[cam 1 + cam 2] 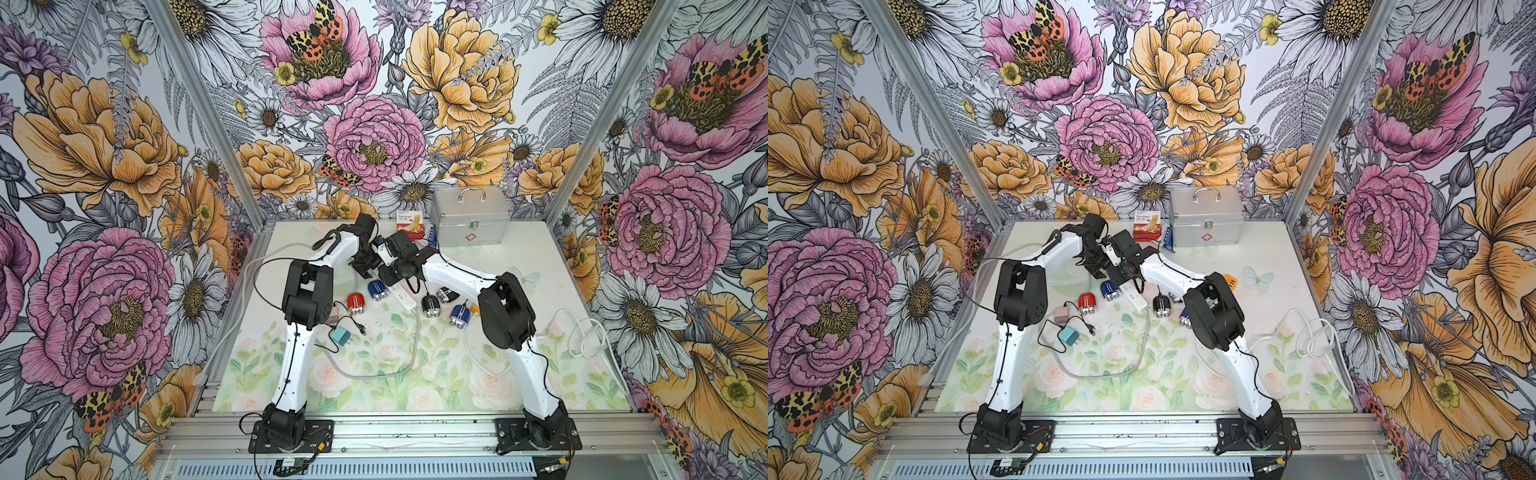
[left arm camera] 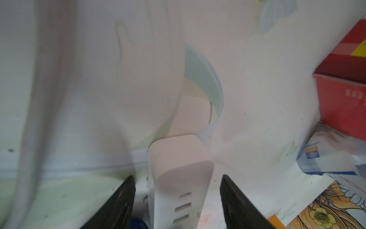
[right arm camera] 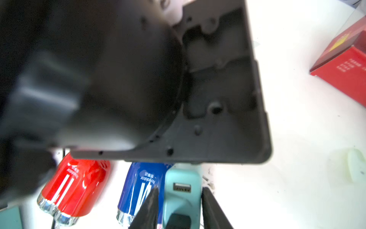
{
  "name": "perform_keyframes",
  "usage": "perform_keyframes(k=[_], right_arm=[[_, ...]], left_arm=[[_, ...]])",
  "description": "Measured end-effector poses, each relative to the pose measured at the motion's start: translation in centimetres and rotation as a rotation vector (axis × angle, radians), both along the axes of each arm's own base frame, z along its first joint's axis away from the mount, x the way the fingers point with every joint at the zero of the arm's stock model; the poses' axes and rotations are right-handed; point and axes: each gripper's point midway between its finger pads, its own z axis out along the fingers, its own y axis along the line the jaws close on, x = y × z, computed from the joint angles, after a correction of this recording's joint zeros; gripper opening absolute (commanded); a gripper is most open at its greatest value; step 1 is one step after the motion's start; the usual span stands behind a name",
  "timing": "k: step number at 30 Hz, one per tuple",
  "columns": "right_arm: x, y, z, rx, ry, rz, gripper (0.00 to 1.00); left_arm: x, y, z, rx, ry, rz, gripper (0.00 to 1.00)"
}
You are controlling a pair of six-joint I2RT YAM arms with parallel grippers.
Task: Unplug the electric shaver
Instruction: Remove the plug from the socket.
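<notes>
In the right wrist view my right gripper [image 3: 180, 189] is shut on a teal USB plug adapter [image 3: 182, 174]; a finger lies flush against each of its sides, and its USB port faces the camera, empty. A blue electric shaver [image 3: 141, 184] lies right beside the adapter, with a red shaver [image 3: 75, 186] further along. My left gripper [image 2: 177, 176] is open and straddles the end of the white power strip [image 2: 178, 156], with a gap on each side. In both top views the two grippers meet over the strip's far end [image 1: 402, 296], and the adapter is hidden under them.
Two black shavers [image 1: 431, 306] [image 1: 446, 295] and another blue one [image 1: 459, 316] lie right of the strip. A second teal charger [image 1: 340, 336] with a black cable lies near the left arm. A red box [image 1: 410, 224] and a silver case [image 1: 471, 220] stand at the back. White cable is coiled at the right [image 1: 586, 332].
</notes>
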Motion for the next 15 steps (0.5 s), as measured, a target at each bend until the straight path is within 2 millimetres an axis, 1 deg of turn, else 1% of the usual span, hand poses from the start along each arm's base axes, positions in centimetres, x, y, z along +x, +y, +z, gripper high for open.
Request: perform_keyframes(k=[7,10,15], right_arm=[[0.07,-0.08,0.0,0.0,0.0,-0.001,0.34],[0.06,-0.08,-0.01,-0.001,0.0,-0.001,0.37],[0.16,-0.2,-0.03,-0.014,-0.011,-0.002,0.38]], left_arm=[[-0.3,-0.16,-0.34,-0.008,0.006,-0.023,0.44],[-0.28,-0.11,-0.08,-0.012,0.004,-0.024,0.38],[-0.3,-0.14,-0.04,-0.021,0.007,-0.023,0.33]])
